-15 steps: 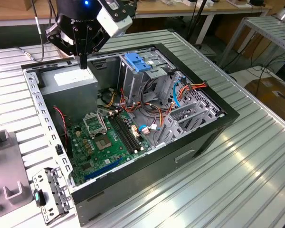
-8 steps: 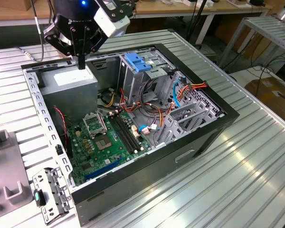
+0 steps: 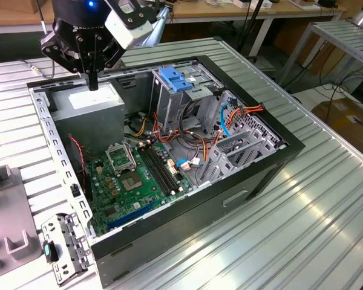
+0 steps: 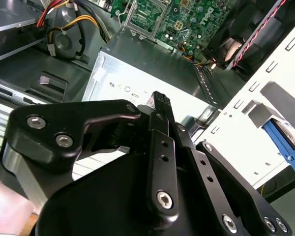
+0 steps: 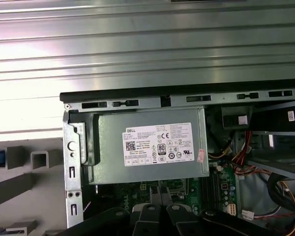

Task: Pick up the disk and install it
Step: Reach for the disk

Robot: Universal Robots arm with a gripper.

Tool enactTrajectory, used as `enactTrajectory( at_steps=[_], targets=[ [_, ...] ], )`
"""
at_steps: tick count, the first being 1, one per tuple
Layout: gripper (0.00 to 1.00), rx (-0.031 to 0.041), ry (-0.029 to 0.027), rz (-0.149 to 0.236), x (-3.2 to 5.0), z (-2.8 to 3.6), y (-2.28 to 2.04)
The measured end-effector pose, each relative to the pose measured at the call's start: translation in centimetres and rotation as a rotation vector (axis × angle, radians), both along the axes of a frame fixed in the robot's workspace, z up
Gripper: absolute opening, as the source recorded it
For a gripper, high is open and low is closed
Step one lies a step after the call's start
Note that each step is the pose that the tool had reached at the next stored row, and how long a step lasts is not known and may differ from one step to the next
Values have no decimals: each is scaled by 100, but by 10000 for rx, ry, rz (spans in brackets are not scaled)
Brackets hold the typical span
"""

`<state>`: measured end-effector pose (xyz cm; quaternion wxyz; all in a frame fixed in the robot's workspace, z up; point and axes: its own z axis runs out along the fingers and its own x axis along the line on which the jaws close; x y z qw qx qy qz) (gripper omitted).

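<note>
Blue plastic shows as a short strip in a pocket of the pale fixture (image 4: 250,152), beyond the case wall and well off to the gripper's side. I take it for the carrier of the disk (image 4: 284,141), most of which is hidden. The gripper (image 3: 92,83) hangs just above the power supply (image 3: 88,99), fingers pressed together and holding nothing.

Judged from here, shut fingers would only butt against the carrier, and a drop where they now hang would strike the supply's lid. Between the gripper and the disk runs the punched case edge (image 3: 48,139), thin sheet steel that could catch a finger or scrape the carrier. Farther from the gripper, loose cables (image 3: 187,142) crowd the cage (image 3: 163,112) and could snag. The latch plate (image 3: 172,80) shares the carrier's blue and invites confusion.

The fixture is matt, moulded and blocky, with square pockets. The supply is a smooth grey box with a paper label. Below it lies the green motherboard (image 3: 130,181), studded and glossy. The cage is folded grey metal, its plate rigid ribbed plastic. The wires are limp and many-coloured. The bench (image 3: 302,229) is bright grooved aluminium.
</note>
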<state>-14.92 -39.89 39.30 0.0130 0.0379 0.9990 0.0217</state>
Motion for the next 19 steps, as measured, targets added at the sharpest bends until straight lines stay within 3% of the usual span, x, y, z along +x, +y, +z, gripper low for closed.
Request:
enactTrajectory(
  at_steps=[15, 19],
  targets=[
    [11, 0, 0, 1, -4, 0, 0],
    [11, 0, 0, 0, -51, 0, 0]
  ],
)
